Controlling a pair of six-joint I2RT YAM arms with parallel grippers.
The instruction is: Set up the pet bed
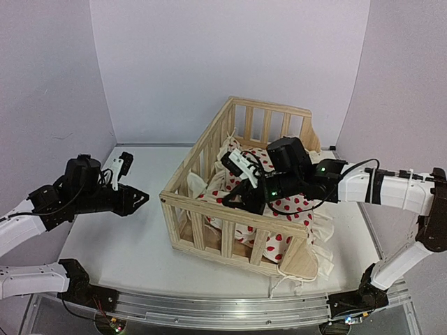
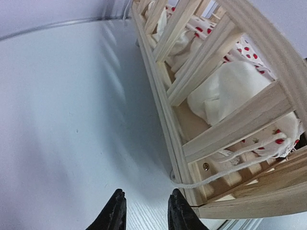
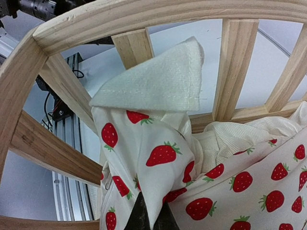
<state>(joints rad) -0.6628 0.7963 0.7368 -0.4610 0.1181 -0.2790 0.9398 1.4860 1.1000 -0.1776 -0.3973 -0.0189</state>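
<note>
The pet bed (image 1: pixel 230 213) is bare pale wood, matt with visible grain, its cushion (image 3: pixel 163 153) thin printed cloth backed with fuzzy cream fleece, and the table (image 1: pixel 119 237) beneath is smooth white with a faint sheen.

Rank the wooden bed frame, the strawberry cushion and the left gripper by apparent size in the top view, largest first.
1. wooden bed frame: clearly the largest.
2. strawberry cushion: smaller, and partly hidden inside the frame.
3. left gripper: the smallest.
</note>
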